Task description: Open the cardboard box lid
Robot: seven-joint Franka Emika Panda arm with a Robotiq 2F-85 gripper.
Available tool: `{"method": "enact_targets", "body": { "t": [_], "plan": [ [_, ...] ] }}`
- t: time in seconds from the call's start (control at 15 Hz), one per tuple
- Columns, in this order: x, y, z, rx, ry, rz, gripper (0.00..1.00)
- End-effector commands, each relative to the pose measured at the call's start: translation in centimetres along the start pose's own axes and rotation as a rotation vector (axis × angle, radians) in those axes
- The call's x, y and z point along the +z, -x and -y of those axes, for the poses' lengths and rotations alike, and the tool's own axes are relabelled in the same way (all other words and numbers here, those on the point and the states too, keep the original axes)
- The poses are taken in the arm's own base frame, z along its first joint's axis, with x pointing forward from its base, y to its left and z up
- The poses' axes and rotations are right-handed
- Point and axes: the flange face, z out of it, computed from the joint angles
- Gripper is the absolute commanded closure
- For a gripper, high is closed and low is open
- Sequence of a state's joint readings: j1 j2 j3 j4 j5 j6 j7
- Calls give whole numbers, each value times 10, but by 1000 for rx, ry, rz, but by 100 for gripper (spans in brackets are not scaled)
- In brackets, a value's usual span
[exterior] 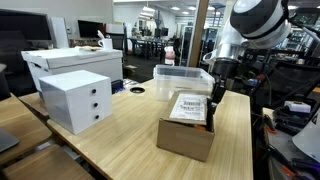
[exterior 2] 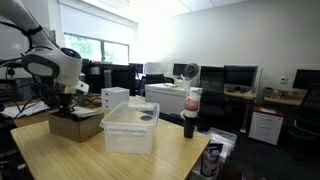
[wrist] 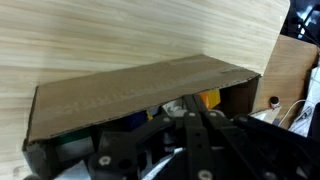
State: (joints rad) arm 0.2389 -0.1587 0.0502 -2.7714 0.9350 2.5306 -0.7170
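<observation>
The brown cardboard box (exterior: 185, 140) stands on the wooden table; it also shows in an exterior view (exterior 2: 75, 127). Its lid (exterior: 188, 107), the flap with the white label, is tilted up. My gripper (exterior: 212, 100) points down at the flap's free edge, and it also shows in an exterior view (exterior 2: 68, 100). In the wrist view the box's side wall spans the frame with the box's inside showing under it. The gripper's (wrist: 186, 108) fingers are close together at that edge and seem shut on it.
A white drawer unit (exterior: 78, 100) stands next to the box. A clear plastic bin (exterior: 182, 78) sits behind it, also seen in an exterior view (exterior 2: 130, 128). A large white box (exterior: 70, 62) lies at the back. A white bottle (exterior 2: 190, 118) stands near the table edge.
</observation>
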Motion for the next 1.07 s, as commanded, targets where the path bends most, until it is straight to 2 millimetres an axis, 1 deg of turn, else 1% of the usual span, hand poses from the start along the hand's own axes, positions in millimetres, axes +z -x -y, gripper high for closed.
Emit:
{"method": "enact_targets", "body": {
  "t": [0.0,0.2,0.4,0.47,0.73,1.0],
  "plan": [
    [4,2,3,-21,-18,-61,98],
    [-2,1,8,-45,-43,-142,97],
    [-8,-4,14,-79,-52,-193,97],
    [-12,-7,17,-96,-49,-217,97],
    [-36,-26,36,-189,13,-272,97],
    [-51,-50,52,-290,64,-279,97]
  ]
}}
